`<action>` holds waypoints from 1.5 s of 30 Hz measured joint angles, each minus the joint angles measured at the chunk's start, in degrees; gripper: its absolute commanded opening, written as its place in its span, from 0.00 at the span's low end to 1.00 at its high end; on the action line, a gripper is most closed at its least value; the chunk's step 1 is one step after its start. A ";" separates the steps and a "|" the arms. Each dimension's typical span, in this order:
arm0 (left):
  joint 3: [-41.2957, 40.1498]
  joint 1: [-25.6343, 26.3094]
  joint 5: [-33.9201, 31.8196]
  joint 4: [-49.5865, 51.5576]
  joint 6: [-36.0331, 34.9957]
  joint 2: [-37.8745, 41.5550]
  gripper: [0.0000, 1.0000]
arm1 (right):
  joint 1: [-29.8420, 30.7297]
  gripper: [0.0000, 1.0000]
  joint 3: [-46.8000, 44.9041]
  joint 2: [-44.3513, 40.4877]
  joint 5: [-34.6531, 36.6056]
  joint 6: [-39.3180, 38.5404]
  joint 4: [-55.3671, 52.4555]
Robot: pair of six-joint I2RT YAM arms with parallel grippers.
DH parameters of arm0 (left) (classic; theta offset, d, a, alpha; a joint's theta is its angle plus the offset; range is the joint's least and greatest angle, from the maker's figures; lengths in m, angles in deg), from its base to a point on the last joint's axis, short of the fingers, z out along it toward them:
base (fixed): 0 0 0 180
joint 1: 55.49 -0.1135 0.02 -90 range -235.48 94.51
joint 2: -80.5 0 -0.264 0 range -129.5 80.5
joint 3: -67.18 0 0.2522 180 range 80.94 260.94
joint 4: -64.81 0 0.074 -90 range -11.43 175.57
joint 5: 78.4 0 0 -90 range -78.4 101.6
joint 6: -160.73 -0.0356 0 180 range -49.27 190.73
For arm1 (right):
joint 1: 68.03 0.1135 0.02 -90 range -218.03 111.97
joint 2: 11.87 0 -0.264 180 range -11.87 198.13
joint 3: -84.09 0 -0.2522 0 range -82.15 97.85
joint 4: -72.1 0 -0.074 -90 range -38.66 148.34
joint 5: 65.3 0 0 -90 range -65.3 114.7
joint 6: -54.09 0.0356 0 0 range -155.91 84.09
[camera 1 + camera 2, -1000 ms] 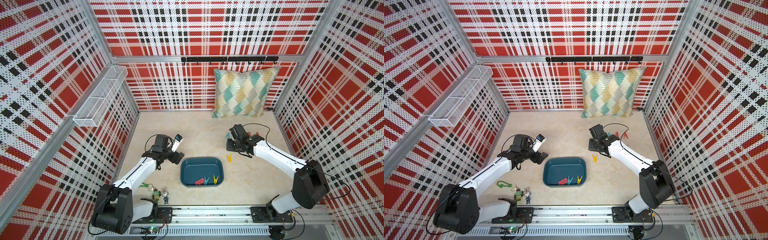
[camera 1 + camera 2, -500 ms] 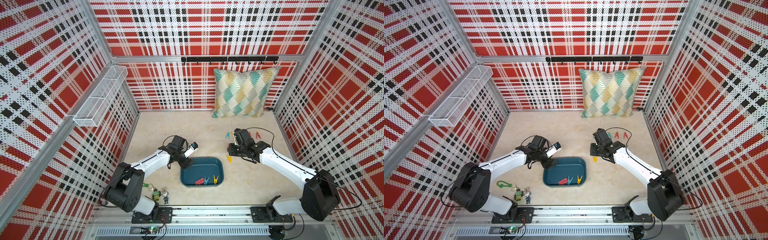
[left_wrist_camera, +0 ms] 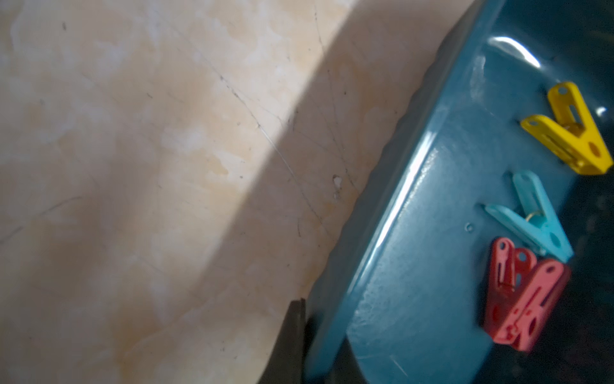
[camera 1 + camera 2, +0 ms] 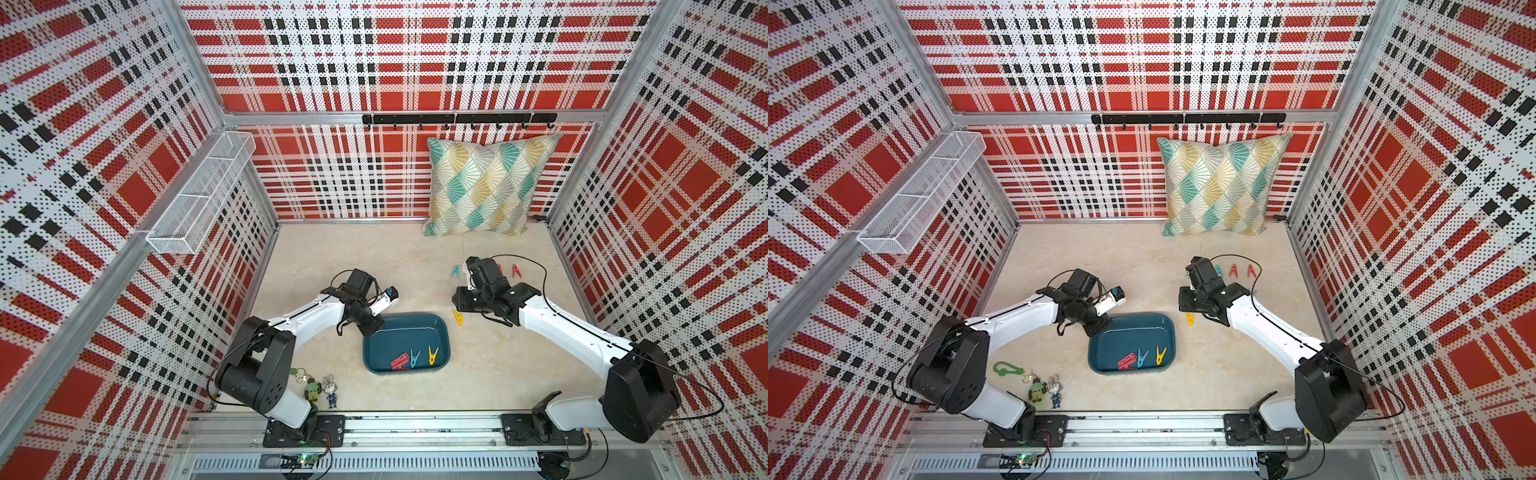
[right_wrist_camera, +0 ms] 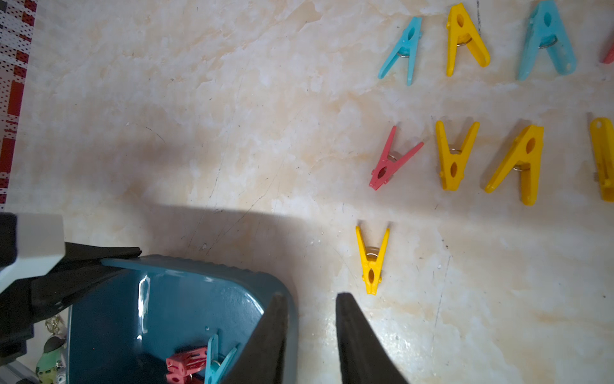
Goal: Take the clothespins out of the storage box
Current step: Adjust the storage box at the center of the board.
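The dark teal storage box lies on the floor between my arms. Four clothespins lie in its near end: two red, one teal and one yellow. My left gripper is shut on the box's far-left rim, one finger outside the wall. My right gripper hangs open above the floor by the box's far-right corner, with nothing between its fingers. A yellow clothespin lies just beyond it. Several more clothespins lie in rows on the floor.
A patterned cushion leans on the back wall. A white wire basket hangs on the left wall, and a black hook rail on the back wall. A green clip with keychain figurines lies near the left arm's base.
My left arm swung right to the box and its gripper closed on the far-left rim. My right gripper barely moved, staying near the box's far-right corner.
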 measured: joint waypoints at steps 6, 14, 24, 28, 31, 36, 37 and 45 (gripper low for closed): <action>1.60 -0.13 0.92 2.38 -2.16 -1.68 0.00 | 1.03 0.31 -0.17 -0.17 -1.88 -0.22 -0.07; 12.92 -4.13 10.78 16.26 -13.38 -13.55 0.00 | 3.82 0.30 3.06 -0.17 -4.13 -0.44 -1.68; 20.70 -5.88 18.78 31.26 -17.49 -24.28 0.00 | 4.76 0.30 4.79 -0.37 -4.46 -0.31 -2.14; 19.82 -4.87 16.68 30.23 -15.19 -22.80 0.00 | 4.79 0.30 4.79 -0.85 -4.46 -0.13 -2.16; 17.75 -4.07 13.68 26.93 -11.61 -19.65 0.00 | 4.87 0.30 4.79 -1.14 -4.39 -0.13 -2.14; 11.34 -1.36 5.88 16.00 -5.14 -11.19 0.00 | 5.16 0.31 4.59 -1.14 -4.13 -0.15 -2.10; 10.05 -0.74 4.59 13.44 -4.17 -9.68 0.00 | 5.40 0.31 4.57 -1.11 -4.04 -0.17 -2.12; 4.70 0.96 -3.26 1.05 1.49 -4.17 0.07 | 10.36 0.36 4.83 2.60 -0.96 -0.46 -2.34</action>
